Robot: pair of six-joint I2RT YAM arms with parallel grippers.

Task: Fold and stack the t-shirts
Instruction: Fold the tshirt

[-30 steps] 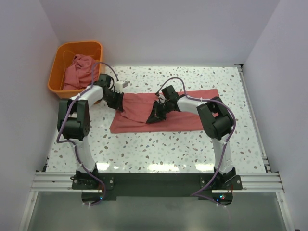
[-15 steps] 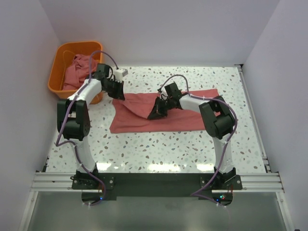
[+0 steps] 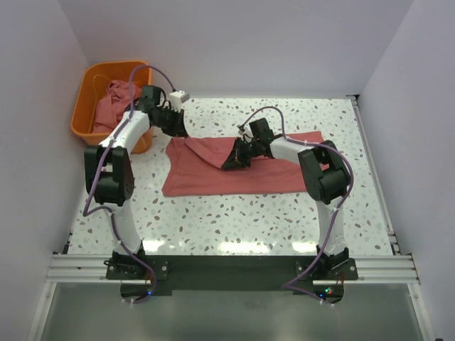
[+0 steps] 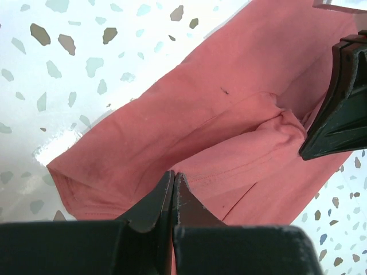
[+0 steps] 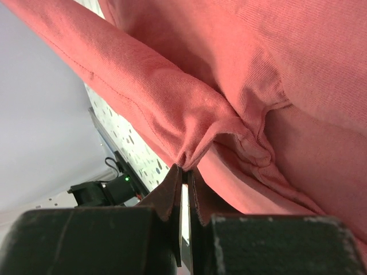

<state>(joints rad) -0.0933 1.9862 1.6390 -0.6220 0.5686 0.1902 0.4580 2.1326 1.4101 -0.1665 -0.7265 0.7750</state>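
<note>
Container: an orange plastic basket [image 3: 87, 92] is sitting just off the far-left corner of the white speckled worktop [image 3: 234, 220], against the left wall. A crumpled heap of red-pink cloth [image 3: 114, 103] is lying inside it, bunched towards the basket's right wall. Whether that is one shirt or several cannot be told.

Task item: a dusty red-pink short-sleeved cloth t-shirt [image 3: 234, 181] is lying spread across the middle of the worktop, reaching towards the right edge. Its near part is lying flat, and its far-left part is being lifted off the surface.

Left gripper [image 3: 179, 131]: fingers are pressing together on the shirt's far-left edge. In the left wrist view the fingertips [image 4: 173, 175] are meeting on a hem of the cloth [image 4: 229, 103].

Right gripper [image 3: 231, 162]: jaws are clamping a raised ridge of the same shirt near its centre. In the right wrist view a pinched fold [image 5: 218, 132] is running into the tips [image 5: 184, 169].

Hidden or unclear: the arms are covering the shirt's collar area from above. The right wrist view is about half filled by cloth, so sleeve and body are hard to tell apart. The basket's near-right wall is being blocked by the left arm.
</note>
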